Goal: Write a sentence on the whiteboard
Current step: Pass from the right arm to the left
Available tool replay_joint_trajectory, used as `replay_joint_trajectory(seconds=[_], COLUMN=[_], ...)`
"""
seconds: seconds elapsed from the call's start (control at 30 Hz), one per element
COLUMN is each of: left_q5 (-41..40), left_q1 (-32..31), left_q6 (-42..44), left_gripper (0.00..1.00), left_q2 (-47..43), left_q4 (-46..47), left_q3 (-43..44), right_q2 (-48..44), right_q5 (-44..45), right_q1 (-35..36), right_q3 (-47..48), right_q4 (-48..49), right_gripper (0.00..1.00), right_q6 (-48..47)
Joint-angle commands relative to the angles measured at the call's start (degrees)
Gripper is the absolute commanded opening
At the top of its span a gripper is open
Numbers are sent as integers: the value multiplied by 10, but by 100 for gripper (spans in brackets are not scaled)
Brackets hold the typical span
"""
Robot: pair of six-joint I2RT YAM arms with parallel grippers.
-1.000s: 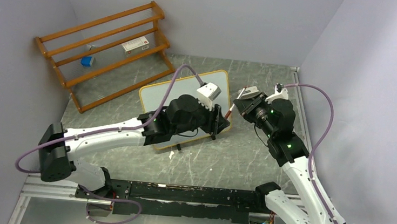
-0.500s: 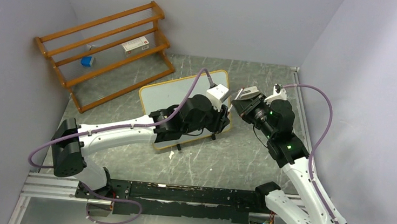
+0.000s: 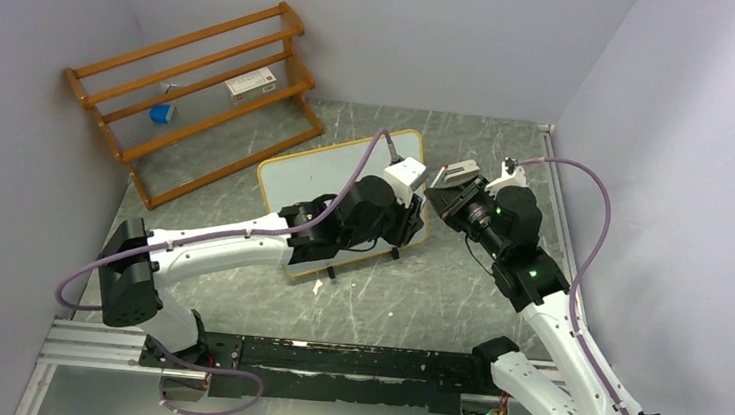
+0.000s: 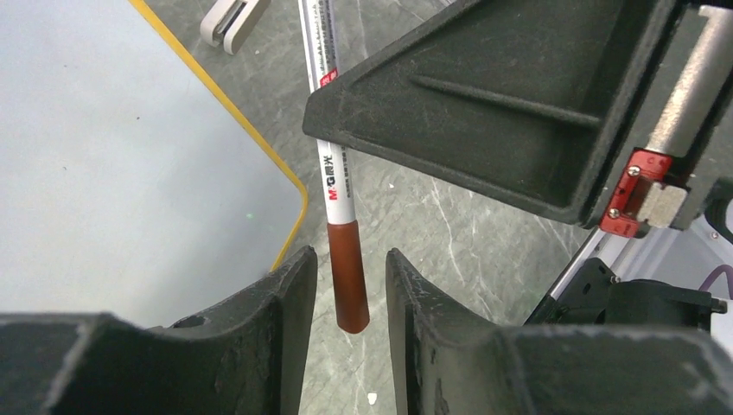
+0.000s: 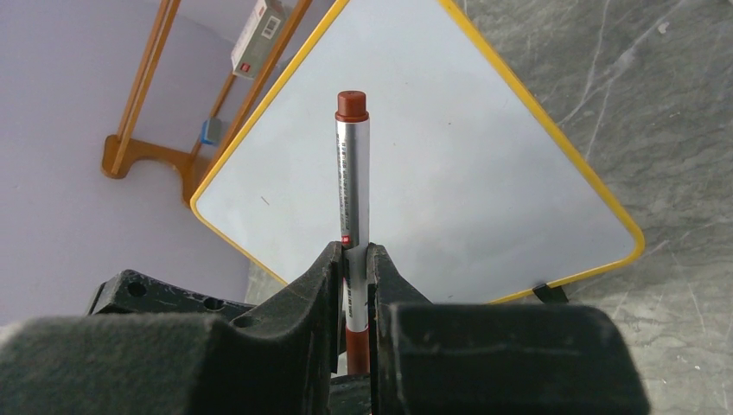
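The whiteboard point(image 3: 316, 173) with its thin yellow-wood frame stands tilted at mid-table; its face point(image 5: 449, 156) is blank and no sentence is in view. My right gripper point(image 3: 440, 196) is shut on a white marker point(image 5: 352, 173) with dark red ends, pinched low on its barrel at the jaws point(image 5: 354, 251). In the left wrist view the marker point(image 4: 333, 173) points down, and its red cap point(image 4: 346, 277) hangs between my left gripper's point(image 4: 348, 259) jaws. A narrow gap shows on each side of the cap. The left gripper point(image 3: 415, 217) sits at the board's right corner, facing the right one.
An orange-brown slatted rack point(image 3: 194, 82) leans at the back left, holding a small white box point(image 3: 251, 83) and a blue item point(image 3: 159, 113). Grey walls close in on three sides. A small white clip point(image 4: 229, 17) lies on the marbled table beside the board's edge point(image 4: 259, 138).
My left arm has reached right until its jaws flank the marker's cap, and they have narrowed. The right gripper has barely moved, still holding the marker.
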Motion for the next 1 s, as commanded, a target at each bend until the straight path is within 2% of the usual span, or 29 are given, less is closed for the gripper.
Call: replay_joint_trajectory(seconds=[0.0, 0.13, 0.3, 0.37, 0.6, 0.77, 0.97], left_q5=[-10, -13, -17, -23, -43, -46, -29], left_q1=[-4, -4, -5, -4, -4, 0, 25], left_q6=[10, 13, 28, 42, 126, 218, 294], left_gripper=[39, 30, 6, 5, 5, 5, 5], left_q2=[11, 15, 7, -2, -47, -82, -147], left_q4=[1, -1, -6, -13, -70, -137, -201], left_q3=[28, 29, 17, 11, -1, -9, -46], right_q2=[-5, -5, -3, 0, 11, 34, 74], right_q5=[-4, -4, -12, -23, -66, -119, -206], right_q1=[8, 10, 10, 10, 9, 8, -1], right_q3=[-5, -7, -4, -2, 35, 94, 184], right_q4=[17, 18, 17, 17, -36, -130, -230], right_gripper=[0, 0, 0, 3, 41, 53, 63], right_q6=[9, 8, -1, -11, -81, -161, -249])
